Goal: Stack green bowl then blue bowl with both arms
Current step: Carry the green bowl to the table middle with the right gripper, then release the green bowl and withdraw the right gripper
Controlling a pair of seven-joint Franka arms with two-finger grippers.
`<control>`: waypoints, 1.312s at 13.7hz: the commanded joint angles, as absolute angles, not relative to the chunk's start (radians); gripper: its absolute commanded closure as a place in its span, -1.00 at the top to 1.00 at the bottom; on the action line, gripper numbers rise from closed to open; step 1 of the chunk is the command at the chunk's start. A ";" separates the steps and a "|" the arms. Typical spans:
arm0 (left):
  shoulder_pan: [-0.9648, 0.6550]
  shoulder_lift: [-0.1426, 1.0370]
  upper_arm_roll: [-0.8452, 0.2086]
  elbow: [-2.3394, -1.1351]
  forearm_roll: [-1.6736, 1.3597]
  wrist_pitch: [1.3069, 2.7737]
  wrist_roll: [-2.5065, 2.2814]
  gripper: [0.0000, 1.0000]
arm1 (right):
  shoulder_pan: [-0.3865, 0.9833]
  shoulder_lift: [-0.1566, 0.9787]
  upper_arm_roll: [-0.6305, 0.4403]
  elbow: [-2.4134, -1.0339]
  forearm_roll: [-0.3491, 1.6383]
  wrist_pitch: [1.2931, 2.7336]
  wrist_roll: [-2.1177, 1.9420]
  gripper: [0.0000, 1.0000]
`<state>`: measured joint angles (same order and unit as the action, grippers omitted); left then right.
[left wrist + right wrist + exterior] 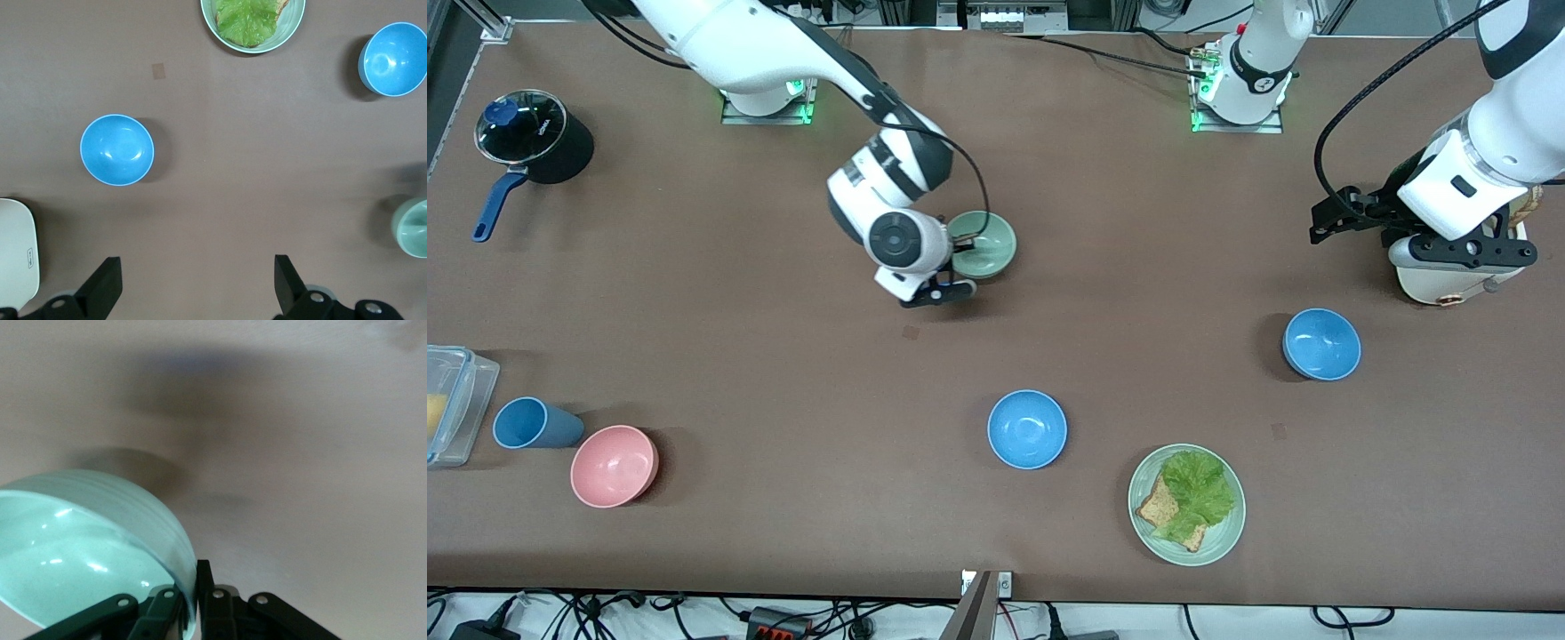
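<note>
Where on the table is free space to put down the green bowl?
The right gripper is shut on the green bowl. Bare table lies between it and the blue bowl nearer the camera, and between the pot and the pink bowl. It is crowded around the blue cup.

Plain pale mint-green bowl (985, 246); two plain sky-blue bowls (1027, 429) (1321, 344); pink bowl (614, 465); blue cup (532, 423); brown tabletop (783, 373); green plate (1221, 533) with green lettuce (1199, 484).
</note>
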<state>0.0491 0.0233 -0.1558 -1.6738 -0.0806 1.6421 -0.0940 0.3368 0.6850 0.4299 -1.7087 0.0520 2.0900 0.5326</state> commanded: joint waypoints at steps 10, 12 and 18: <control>0.106 0.222 -0.146 -1.641 -0.043 1.640 -0.038 1.00 | 0.345 0.651 0.411 -1.479 0.014 1.932 0.693 1.00; 0.123 0.245 -0.144 -1.644 -0.038 1.649 -0.032 1.00 | 0.316 0.609 0.378 -1.380 -0.044 1.826 0.689 1.00; 0.213 0.394 -0.143 -1.652 0.108 1.851 0.224 1.00 | 0.094 0.520 0.322 -1.269 -0.158 1.706 0.675 1.00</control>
<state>0.2020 0.3292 -0.1377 -1.6747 0.0338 1.8031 0.1746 0.1669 0.5336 0.3183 -1.2723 -0.1277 1.7246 0.6702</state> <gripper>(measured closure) 0.000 0.000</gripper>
